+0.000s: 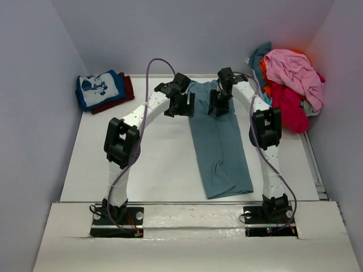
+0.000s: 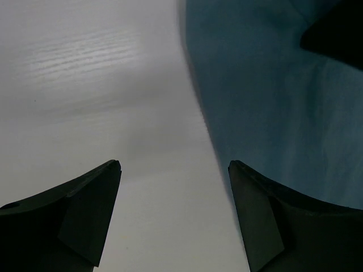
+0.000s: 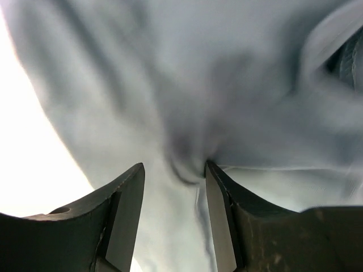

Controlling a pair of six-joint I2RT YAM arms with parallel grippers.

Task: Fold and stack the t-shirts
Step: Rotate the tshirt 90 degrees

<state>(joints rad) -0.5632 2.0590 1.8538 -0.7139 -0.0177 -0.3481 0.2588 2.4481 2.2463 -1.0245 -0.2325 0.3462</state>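
A plain slate-blue t-shirt lies folded lengthwise into a long strip down the middle of the white table. My left gripper hangs open beside the strip's far left edge. In the left wrist view its jaws stand wide over bare table, with the shirt just to their right. My right gripper is over the strip's far end. Its jaws stand apart, with a puckered fold of the shirt between them, bunched against the right fingertip.
A folded blue tee with white cartoon print lies on a dark red one at the back left. An unfolded heap at the back right holds pink, red, orange and teal tees. Walls close three sides.
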